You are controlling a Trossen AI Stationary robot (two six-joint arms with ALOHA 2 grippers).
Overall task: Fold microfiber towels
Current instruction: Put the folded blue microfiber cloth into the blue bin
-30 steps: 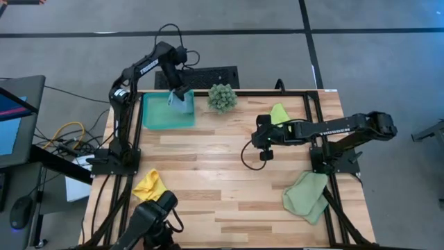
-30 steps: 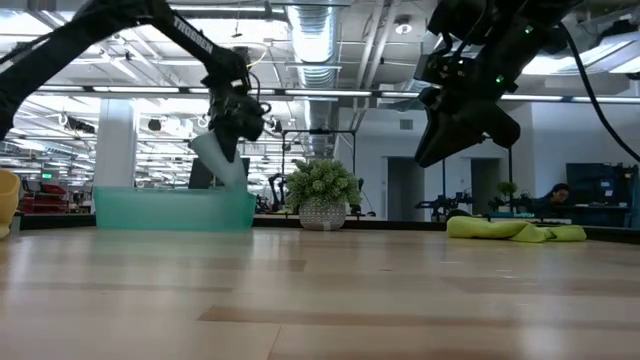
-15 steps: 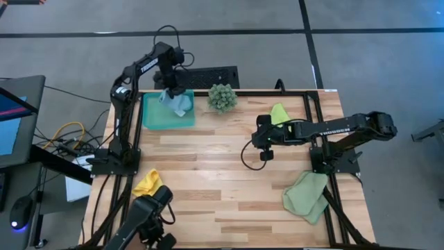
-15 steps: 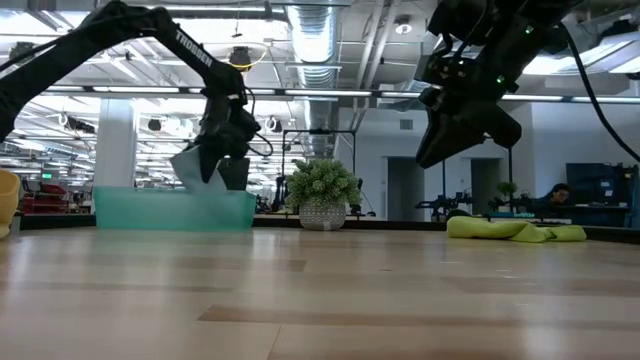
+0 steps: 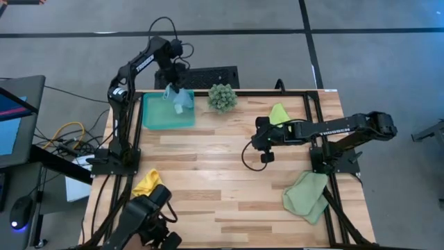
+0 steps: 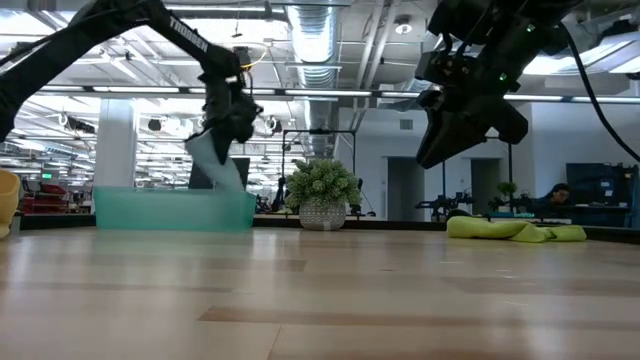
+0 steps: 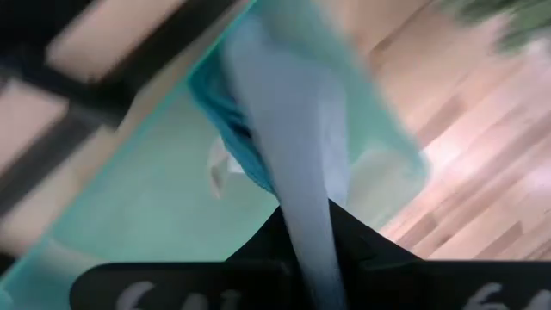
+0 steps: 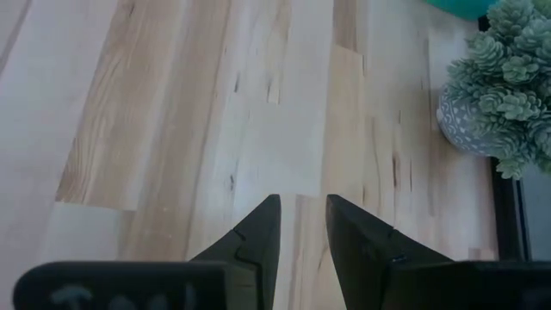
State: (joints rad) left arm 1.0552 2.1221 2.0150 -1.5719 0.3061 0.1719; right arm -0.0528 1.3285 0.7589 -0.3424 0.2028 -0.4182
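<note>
Over the far edge of the teal tray point(image 5: 156, 118), the light blue towel point(image 5: 177, 101) is being lifted again by the left gripper point(image 5: 171, 85), after being dipped lower half a second ago; the placing into the tray is judged not yet finished. The towel is being pinched between closed fingers and is hanging with its long axis near vertical, loose end pointing down. The right gripper point(image 8: 301, 226) is being held narrowly open and empty over mid-table.

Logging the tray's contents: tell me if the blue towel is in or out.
Out, mostly: the blue towel hangs from the left claw above the teal tray. Whether its lower end touches the tray is unclear.
</note>
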